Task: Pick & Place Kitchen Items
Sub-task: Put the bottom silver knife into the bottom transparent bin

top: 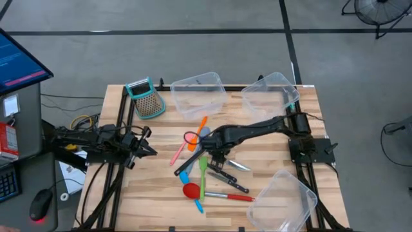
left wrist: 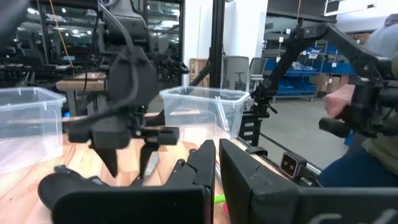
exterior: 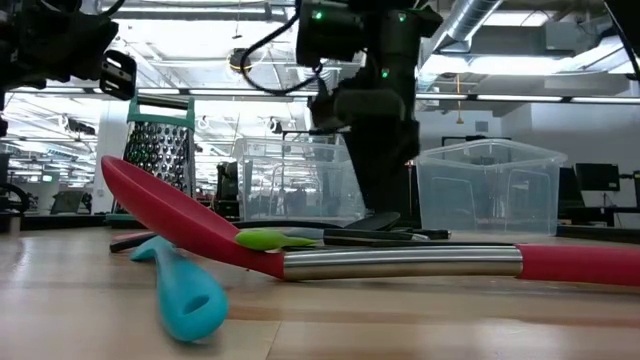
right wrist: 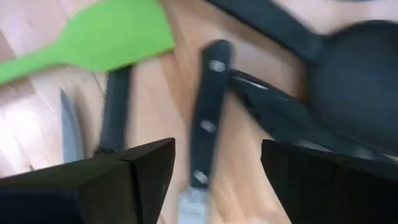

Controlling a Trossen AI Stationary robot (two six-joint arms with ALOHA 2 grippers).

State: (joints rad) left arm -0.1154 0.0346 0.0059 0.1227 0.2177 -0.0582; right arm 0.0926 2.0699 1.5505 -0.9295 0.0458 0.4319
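A pile of utensils lies at the table's middle: an orange spatula (top: 200, 125), a pink one (top: 179, 154), a green one (top: 202, 173), a red-headed spatula (top: 191, 190), blue pieces (top: 184, 175) and black-handled knives (top: 230, 185). My right gripper (top: 215, 153) is open, low over the pile. In the right wrist view its fingers stand on either side of a riveted black knife handle (right wrist: 207, 106), between the green spatula (right wrist: 106, 36) and a black ladle (right wrist: 353, 74). My left gripper (top: 149, 143) waits shut at the table's left.
A teal-framed grater (top: 145, 98) stands at the far left. Clear bins stand at the far middle (top: 196, 95), the far right (top: 271, 90) and the near right (top: 288, 201). A person's hand (left wrist: 339, 107) shows beyond the table.
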